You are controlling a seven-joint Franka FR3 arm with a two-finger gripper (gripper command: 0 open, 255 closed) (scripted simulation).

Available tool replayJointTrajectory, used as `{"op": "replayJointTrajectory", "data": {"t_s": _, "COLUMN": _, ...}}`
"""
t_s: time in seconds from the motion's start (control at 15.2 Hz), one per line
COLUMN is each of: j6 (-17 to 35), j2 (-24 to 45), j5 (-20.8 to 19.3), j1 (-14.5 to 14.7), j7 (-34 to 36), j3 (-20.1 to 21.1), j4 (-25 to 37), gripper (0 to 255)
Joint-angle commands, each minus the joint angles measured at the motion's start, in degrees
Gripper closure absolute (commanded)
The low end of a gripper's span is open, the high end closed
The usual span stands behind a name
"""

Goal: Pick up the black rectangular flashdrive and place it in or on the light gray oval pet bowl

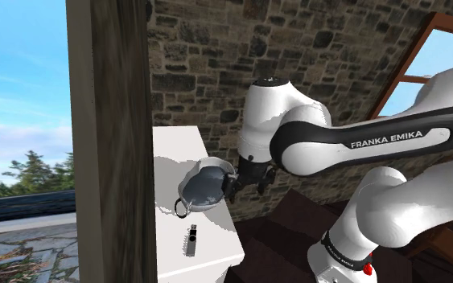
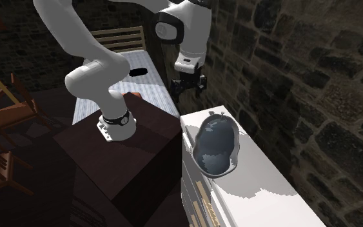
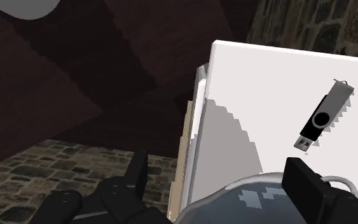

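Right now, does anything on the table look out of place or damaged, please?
Nothing stands out: the flash drive lies flat on the table, apart from the bowl, which sits open side up.

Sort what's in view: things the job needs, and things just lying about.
For the job: flash drive; pet bowl; gripper, open.

Just there: white cabinet under both items; wooden post; stone wall; wooden chair; dark stand.
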Motion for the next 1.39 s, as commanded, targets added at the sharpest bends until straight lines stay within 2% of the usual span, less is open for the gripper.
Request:
{"op": "replayJointTrajectory", "data": {"t_s": 0.0, "j6": 4.00, "j2": 3.46, "j5": 1.01, "j1": -0.75, "j7": 4.12, "j3": 2.78, "j4": 0.33, "gripper": 0}}
{"op": "replayJointTrajectory", "data": {"t_s": 0.2, "j6": 10.35, "j2": 10.23, "j5": 1.13, "j1": -2.60, "j7": 10.99, "j3": 7.67, "j4": 1.87, "gripper": 0}}
{"op": "replayJointTrajectory", "data": {"t_s": 0.4, "j6": 16.58, "j2": 17.97, "j5": -1.23, "j1": -5.53, "j7": 18.97, "j3": 12.75, "j4": 4.23, "gripper": 0}}
{"op": "replayJointTrajectory", "data": {"t_s": 0.59, "j6": 22.31, "j2": 26.88, "j5": -7.55, "j1": -9.48, "j7": 29.15, "j3": 17.86, "j4": 7.35, "gripper": 0}}
{"op": "replayJointTrajectory", "data": {"t_s": 0.73, "j6": 25.41, "j2": 33.75, "j5": -15.03, "j1": -11.83, "j7": 37.96, "j3": 20.37, "j4": 9.93, "gripper": 0}}
{"op": "replayJointTrajectory", "data": {"t_s": 0.86, "j6": 27.21, "j2": 40.18, "j5": -23.32, "j1": -12.06, "j7": 46.70, "j3": 20.43, "j4": 12.62, "gripper": 0}}
{"op": "replayJointTrajectory", "data": {"t_s": 1.32, "j6": 31.72, "j2": 47.10, "j5": -33.11, "j1": -9.05, "j7": 53.66, "j3": 16.12, "j4": 12.46, "gripper": 0}}
